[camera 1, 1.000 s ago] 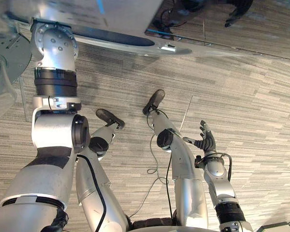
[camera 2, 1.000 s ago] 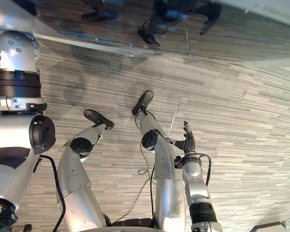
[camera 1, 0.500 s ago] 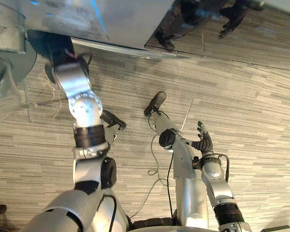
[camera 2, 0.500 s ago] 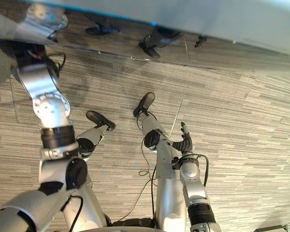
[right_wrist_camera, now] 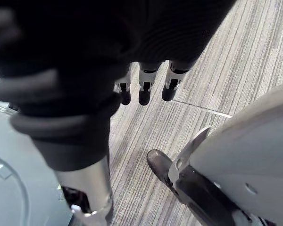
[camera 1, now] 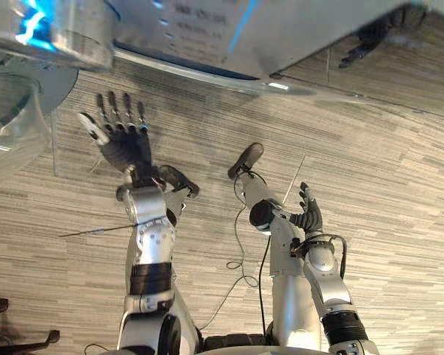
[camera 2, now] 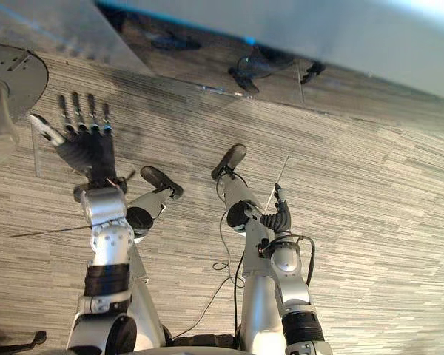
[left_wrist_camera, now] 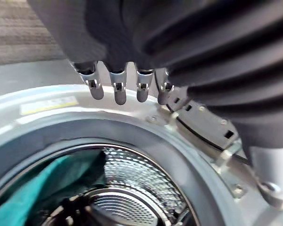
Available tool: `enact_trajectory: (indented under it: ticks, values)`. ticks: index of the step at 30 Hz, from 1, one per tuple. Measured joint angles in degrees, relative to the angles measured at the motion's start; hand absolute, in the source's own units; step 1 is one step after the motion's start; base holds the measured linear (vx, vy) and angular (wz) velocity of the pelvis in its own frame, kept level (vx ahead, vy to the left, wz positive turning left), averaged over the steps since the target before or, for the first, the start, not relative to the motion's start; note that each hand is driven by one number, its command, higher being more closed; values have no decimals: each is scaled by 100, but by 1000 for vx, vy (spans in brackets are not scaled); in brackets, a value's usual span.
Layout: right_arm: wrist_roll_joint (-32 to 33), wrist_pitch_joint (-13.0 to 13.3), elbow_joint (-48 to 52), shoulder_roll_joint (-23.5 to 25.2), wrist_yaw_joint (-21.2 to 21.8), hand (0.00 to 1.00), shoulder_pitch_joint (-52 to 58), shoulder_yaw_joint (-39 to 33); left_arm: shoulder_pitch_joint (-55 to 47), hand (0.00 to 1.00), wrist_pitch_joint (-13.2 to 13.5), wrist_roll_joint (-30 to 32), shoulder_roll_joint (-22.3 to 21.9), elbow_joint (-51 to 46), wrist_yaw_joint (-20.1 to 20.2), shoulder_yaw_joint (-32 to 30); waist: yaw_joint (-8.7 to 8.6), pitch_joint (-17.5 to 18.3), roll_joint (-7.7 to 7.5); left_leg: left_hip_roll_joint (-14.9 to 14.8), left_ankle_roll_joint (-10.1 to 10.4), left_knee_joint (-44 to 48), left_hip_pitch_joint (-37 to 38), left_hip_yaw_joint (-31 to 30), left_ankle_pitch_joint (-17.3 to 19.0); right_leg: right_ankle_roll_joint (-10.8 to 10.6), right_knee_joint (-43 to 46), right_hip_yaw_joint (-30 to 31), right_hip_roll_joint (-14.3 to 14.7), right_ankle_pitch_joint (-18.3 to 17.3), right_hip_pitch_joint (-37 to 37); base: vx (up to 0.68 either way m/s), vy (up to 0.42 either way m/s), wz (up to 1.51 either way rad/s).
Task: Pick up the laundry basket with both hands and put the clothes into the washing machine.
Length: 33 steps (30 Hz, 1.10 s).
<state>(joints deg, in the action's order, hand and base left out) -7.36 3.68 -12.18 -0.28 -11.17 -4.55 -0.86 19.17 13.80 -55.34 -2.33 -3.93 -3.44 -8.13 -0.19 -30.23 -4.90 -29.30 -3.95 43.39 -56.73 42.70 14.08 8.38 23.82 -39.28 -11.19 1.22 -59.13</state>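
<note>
Now left hand lower, fingers straight

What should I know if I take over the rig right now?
Left robot hand: open, fingers spread, empty, raised beside the washing machine.
Right robot hand: open, empty, low at the robot's right side.
Teal clothes lie in the drum; the door stands open.
Done: clothes look loaded.
Left: probably just a check that nothing hangs out of it.

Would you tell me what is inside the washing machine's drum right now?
A teal cloth lies in the drum, against its perforated metal wall. The door rim hides the rest, so whether more clothes are in there cannot be told.
</note>
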Motion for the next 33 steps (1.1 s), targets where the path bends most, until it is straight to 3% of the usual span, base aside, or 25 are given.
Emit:
enact_trajectory:
  ticks: [8,15,17,21,25,26,27,28,29,30,31,33]
  values:
    - [-87,47,-49,-78,26,0,3,-48,-1188,0,-413,215,151,433,849,409,222,-6,88,82,3,-51,249,-50,4,-35,182,-4,-112,-166,202,13,-12,8]
    - [-215,89,-489,-487,242,0,116,-57,-2169,0,-706,256,300,511,1295,759,367,464,543,155,27,-66,635,-227,23,-121,507,-155,-294,-441,669,19,-7,18]
    - [-212,88,-698,-518,296,0,245,-16,-2285,0,-731,257,431,694,1347,802,424,631,636,196,87,-144,1041,-273,54,-149,624,-186,-344,-598,1066,29,-17,21]
    - [-175,47,-1042,-521,407,0,533,29,-2556,0,-794,454,544,1173,1336,811,411,787,631,240,249,-334,2073,-388,64,-215,794,-308,-385,-960,2104,68,-74,31]
    - [-176,5,-1254,-485,518,0,1019,295,-3123,0,-795,1145,572,1643,1056,749,410,1074,583,135,618,-583,3662,-314,-37,-299,650,-272,-89,-1344,3519,95,-116,-4]
    - [-175,6,-1324,-443,516,0,1138,377,-3319,0,-768,1327,542,1760,938,662,416,1321,612,-15,467,-353,3849,-518,-133,-330,462,-132,183,-1379,3800,101,-164,-74]
    - [-168,-14,-1389,-393,515,0,1195,426,-3446,0,-767,1511,468,1845,783,525,446,1484,566,-111,-26,42,3859,-1091,-391,-328,220,80,449,-1375,4093,65,-121,-91]
    - [-167,-16,-1402,-358,511,0,1220,419,-3515,0,-764,1579,435,1849,705,466,462,1549,539,-89,-300,233,3851,-1445,-561,-311,88,245,578,-1355,4254,124,-105,-125]
    - [-164,-19,-1404,-328,476,0,1329,408,-3617,0,-761,1737,384,1863,558,419,520,1741,517,185,-200,476,3801,-2263,-545,-292,-162,602,803,-1319,4502,105,-33,-127]
    - [-160,-18,-1456,-339,463,0,1406,396,-3659,0,-757,1853,312,1905,485,432,549,1920,507,583,242,443,3847,-2795,-324,-319,-339,715,852,-1297,4606,173,-11,-158]
    - [-142,-24,-1717,-367,453,0,1383,286,-3632,0,-680,2011,274,2020,375,552,549,2160,500,1163,742,114,3960,-3215,-80,-415,-655,818,907,-1140,4740,147,26,-135]
    - [-4,-38,-1940,-379,371,0,1308,114,-3468,0,-630,2157,276,2160,254,678,499,2357,607,1592,853,-651,4205,-3253,-86,-380,-1145,979,1087,-826,4922,139,26,-101]
